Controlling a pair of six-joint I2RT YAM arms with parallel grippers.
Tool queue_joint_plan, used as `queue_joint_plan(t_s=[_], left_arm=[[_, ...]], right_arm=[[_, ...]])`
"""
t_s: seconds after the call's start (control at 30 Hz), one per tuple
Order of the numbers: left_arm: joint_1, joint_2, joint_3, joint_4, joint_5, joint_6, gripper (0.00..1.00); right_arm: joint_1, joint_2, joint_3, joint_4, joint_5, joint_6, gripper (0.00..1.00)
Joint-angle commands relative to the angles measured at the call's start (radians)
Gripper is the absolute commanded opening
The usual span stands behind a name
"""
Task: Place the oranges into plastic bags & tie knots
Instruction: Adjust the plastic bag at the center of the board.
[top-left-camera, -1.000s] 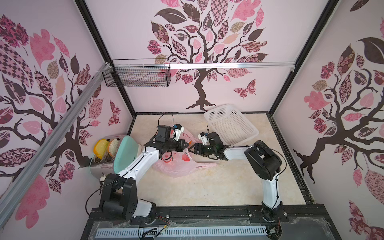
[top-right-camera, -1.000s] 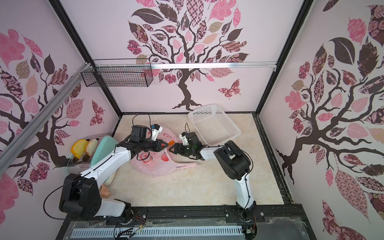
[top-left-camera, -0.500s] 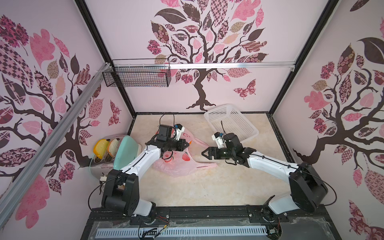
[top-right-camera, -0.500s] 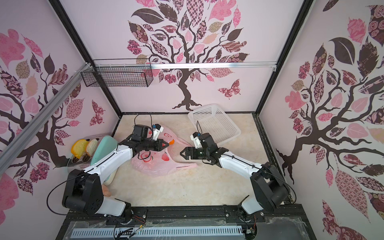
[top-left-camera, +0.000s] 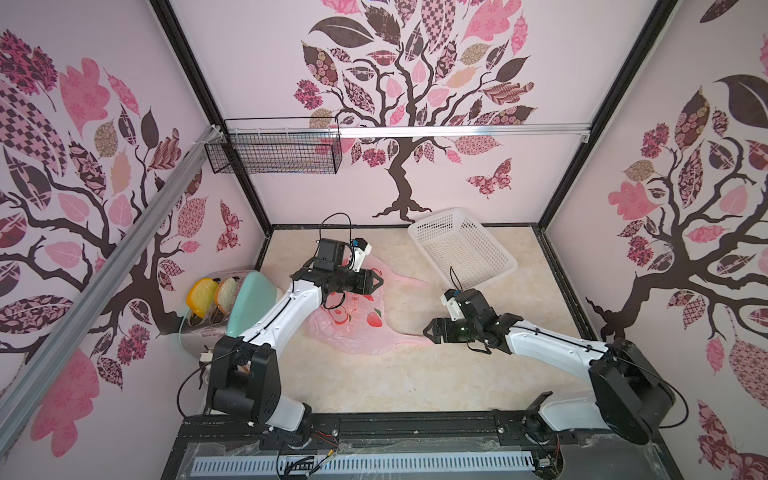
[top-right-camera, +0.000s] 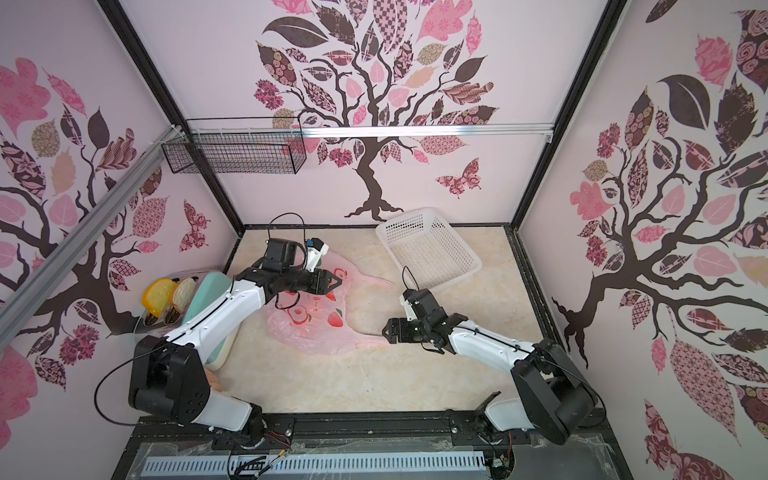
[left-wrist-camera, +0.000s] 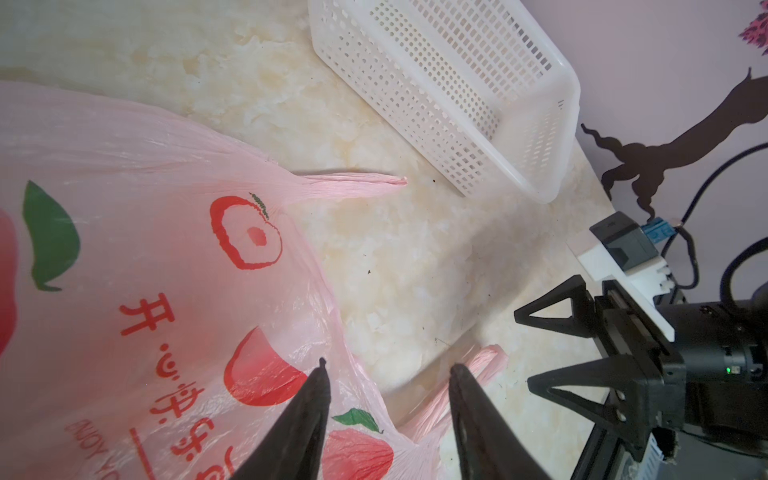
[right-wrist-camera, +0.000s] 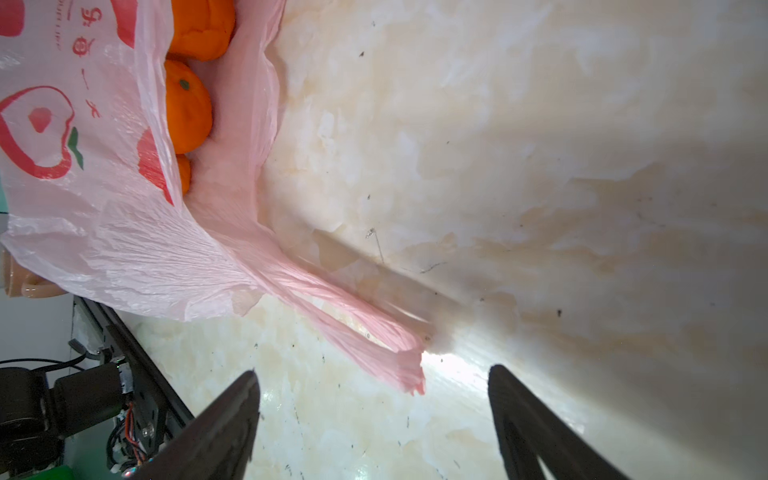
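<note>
Oranges (right-wrist-camera: 187, 108) lay inside the pink bag (top-left-camera: 353, 328) on the table (top-left-camera: 374, 382), so I judged loading done. Its handle strips (right-wrist-camera: 353, 332) lay untied; knotting remained. My left gripper (left-wrist-camera: 386, 365) hovered over the bag, jaws apart; my right gripper (right-wrist-camera: 372, 371) gaped empty, facing one strip's tip.

Bystanders on our tabletop (top-left-camera: 374, 382)
We see a white perforated basket (top-left-camera: 461, 249) near the back wall, a black wire rack (top-left-camera: 274, 151) hanging above, and a toaster (top-left-camera: 195, 334) holding toast slices (top-left-camera: 202, 296) at the left.

Beige marble-look tabletop (top-left-camera: 374, 382). Pink bag (top-left-camera: 353, 332) lies mid-left on it, handle strips spread out. White basket (top-left-camera: 461, 253) sits back right, apart from bag.
</note>
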Motion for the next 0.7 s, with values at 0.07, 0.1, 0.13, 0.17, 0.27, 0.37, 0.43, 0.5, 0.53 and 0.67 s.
queue_joint_plan(t_s=[0.07,0.1,0.13,0.17,0.27,0.37,0.43,0.5,0.53,0.67], left_arm=[[-0.040,0.116,0.159,-0.130,-0.060,0.151,0.49],[-0.050,0.145,0.192,-0.151,-0.067,0.172,0.49],[-0.060,0.175,0.217,-0.164,-0.081,0.191,0.49],[-0.071,0.199,0.235,-0.173,-0.096,0.209,0.49],[-0.102,0.276,0.290,-0.195,-0.132,0.275,0.50],[-0.108,0.352,0.353,-0.201,-0.134,0.297,0.50],[-0.112,0.397,0.402,-0.208,-0.129,0.313,0.50],[-0.120,0.435,0.434,-0.210,-0.127,0.337,0.51],[-0.125,0.454,0.451,-0.212,-0.130,0.355,0.52],[-0.129,0.529,0.512,-0.208,-0.146,0.376,0.53]], right_arm=[[0.015,0.074,0.027,0.018,-0.004,-0.018,0.83],[0.028,0.080,0.025,0.011,0.006,-0.017,0.83],[0.036,0.083,0.018,0.011,0.017,-0.012,0.83],[0.039,0.087,0.014,0.018,0.019,-0.003,0.83],[0.038,0.103,0.005,0.043,0.024,0.004,0.80],[0.038,0.126,0.018,0.056,0.020,0.002,0.70],[0.038,0.141,0.026,0.053,-0.014,0.010,0.65],[0.040,0.137,0.010,0.065,-0.033,0.023,0.65],[0.038,0.132,-0.001,0.070,-0.034,0.027,0.63],[0.038,0.129,-0.017,0.077,-0.036,0.027,0.57]])
